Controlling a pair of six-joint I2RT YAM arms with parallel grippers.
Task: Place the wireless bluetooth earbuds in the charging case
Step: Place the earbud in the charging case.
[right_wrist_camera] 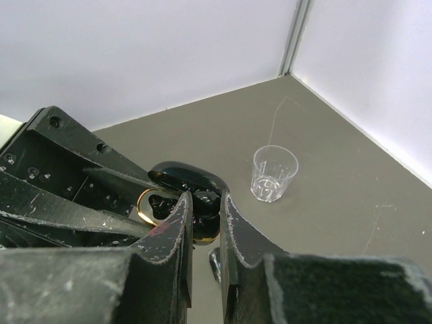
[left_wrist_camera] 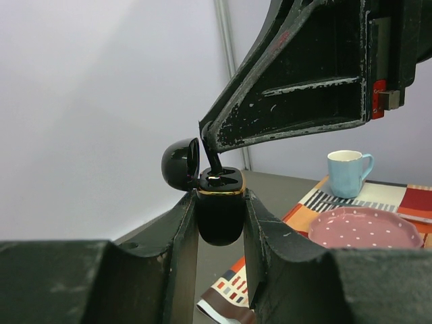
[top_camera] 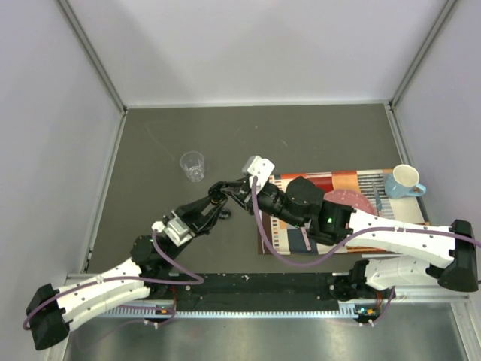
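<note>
dark grey table (top_camera: pixel 316 135) with clear plastic cup (top_camera: pixel 192 165) and striped placemat (top_camera: pixel 342 180) at right

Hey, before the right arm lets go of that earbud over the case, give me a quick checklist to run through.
1. Charging case upright, clamped in the left gripper: ok.
2. Lid swung open, clear of the opening: ok.
3. Earbud pinched in the right gripper, its lower end at the case's opening: ok.
4. Earbud fully seated in its slot: cannot tell.
5. Clear cup standing apart from both arms: ok.
</note>
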